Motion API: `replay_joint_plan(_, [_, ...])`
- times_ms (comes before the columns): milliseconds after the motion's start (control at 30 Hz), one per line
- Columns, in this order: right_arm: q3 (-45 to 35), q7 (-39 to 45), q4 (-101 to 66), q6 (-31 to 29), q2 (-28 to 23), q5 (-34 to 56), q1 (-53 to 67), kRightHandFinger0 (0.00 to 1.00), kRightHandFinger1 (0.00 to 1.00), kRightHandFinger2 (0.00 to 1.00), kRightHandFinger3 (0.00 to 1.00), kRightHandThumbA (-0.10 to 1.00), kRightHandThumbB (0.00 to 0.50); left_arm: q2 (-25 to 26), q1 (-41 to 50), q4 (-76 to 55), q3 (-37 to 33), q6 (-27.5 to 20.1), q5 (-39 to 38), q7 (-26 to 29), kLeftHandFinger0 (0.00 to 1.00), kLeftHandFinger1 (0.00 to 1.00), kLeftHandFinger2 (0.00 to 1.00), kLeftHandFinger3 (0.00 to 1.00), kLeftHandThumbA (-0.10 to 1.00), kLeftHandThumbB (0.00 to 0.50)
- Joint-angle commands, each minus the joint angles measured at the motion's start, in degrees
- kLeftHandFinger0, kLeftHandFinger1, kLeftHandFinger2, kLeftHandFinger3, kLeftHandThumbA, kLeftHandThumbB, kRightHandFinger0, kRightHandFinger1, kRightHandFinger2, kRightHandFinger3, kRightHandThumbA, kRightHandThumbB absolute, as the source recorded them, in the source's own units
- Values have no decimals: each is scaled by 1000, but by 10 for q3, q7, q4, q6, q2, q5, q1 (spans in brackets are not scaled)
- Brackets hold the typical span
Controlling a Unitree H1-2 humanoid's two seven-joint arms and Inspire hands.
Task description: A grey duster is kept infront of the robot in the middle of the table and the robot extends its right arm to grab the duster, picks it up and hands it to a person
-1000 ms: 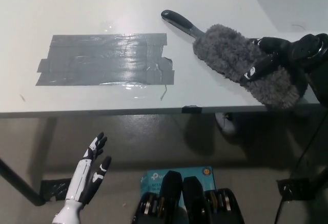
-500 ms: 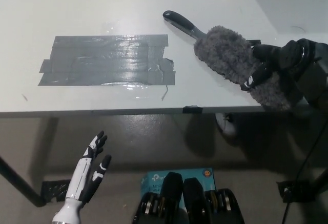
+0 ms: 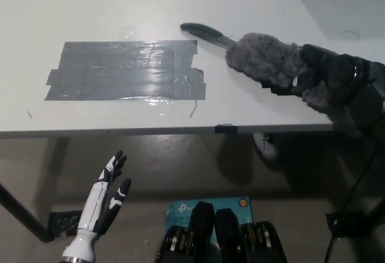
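Observation:
The grey fluffy duster (image 3: 264, 60) with a black handle (image 3: 204, 32) is at the right side of the white table (image 3: 120, 10), its handle pointing up-left. My black right hand (image 3: 322, 73) is wrapped around the duster's fluffy head, shut on it, and the head looks tilted. My white left hand (image 3: 103, 200) hangs below the table edge at lower left, fingers spread, holding nothing.
A large patch of grey tape (image 3: 123, 70) covers part of the table's left half. The table's front edge (image 3: 150, 132) runs across the picture. A blue box (image 3: 210, 206) lies on the floor below. No person is in view.
My right hand has closed tighter over the duster's head and turned it; the handle has swung left and flatter, and less of the fluffy head shows past the hand.

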Motion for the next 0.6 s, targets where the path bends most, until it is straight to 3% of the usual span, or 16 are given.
replay_joint_plan(0, [-26,14,-3,-15,-11,23,33,208,429,337,260,-100,192,7,-8,-5,3,-17,3,10,1000,1000,1000,1000,939,246])
replay_joint_plan(67, [-35,23,-13,-18,-14,28,33,131,481,460,210,-100,204,6,-9,-5,3,-16,3,9,1000,1000,1000,1000,940,248])
replay_joint_plan(100, [-42,29,-23,-20,-17,30,35,140,557,635,175,-100,198,5,-9,-5,3,-15,1,9,1000,1000,1000,1000,940,249])
replay_joint_plan(133, [-47,32,-29,-22,-18,34,35,172,613,729,154,-100,202,5,-10,-6,4,-14,1,9,1000,1000,1000,1000,940,249])
replay_joint_plan(167, [-59,38,-40,-22,-20,45,35,188,642,825,205,-100,196,5,-11,-7,4,-12,1,8,1000,1000,1000,1000,941,250])
replay_joint_plan(300, [-89,47,-46,-29,-21,66,33,155,610,898,273,-100,177,6,-14,-6,4,-12,1,9,1000,1000,1000,1000,943,251])
replay_joint_plan(333, [-93,48,-48,-28,-21,67,33,115,561,850,205,-100,164,6,-14,-6,4,-13,1,9,1000,1000,1000,1000,943,251])
replay_joint_plan(367, [-114,60,-61,-29,-22,88,37,119,575,883,221,-100,172,6,-14,-5,4,-14,1,10,1000,1000,1000,1000,943,251])
replay_joint_plan(433, [-163,81,-86,-5,-19,136,42,134,666,1000,313,-100,201,5,-14,-6,4,-13,4,11,1000,1000,1000,1000,943,248])
replay_joint_plan(467, [-180,87,-96,7,-17,152,45,153,705,1000,386,-100,204,5,-14,-6,4,-13,4,11,1000,1000,1000,1000,943,247])
replay_joint_plan(500, [-222,104,-111,31,-11,192,49,119,666,1000,446,-100,206,5,-13,-8,5,-10,3,11,1000,1000,1000,1000,944,253])
replay_joint_plan(533, [-256,119,-118,48,-5,226,50,142,671,1000,576,-100,233,5,-13,-9,5,-7,3,10,1000,1000,1000,1000,945,255])
replay_joint_plan(567, [-273,129,-126,59,-2,243,52,110,625,997,683,-100,229,5,-13,-10,5,-6,3,10,1000,1000,1000,1000,945,254])
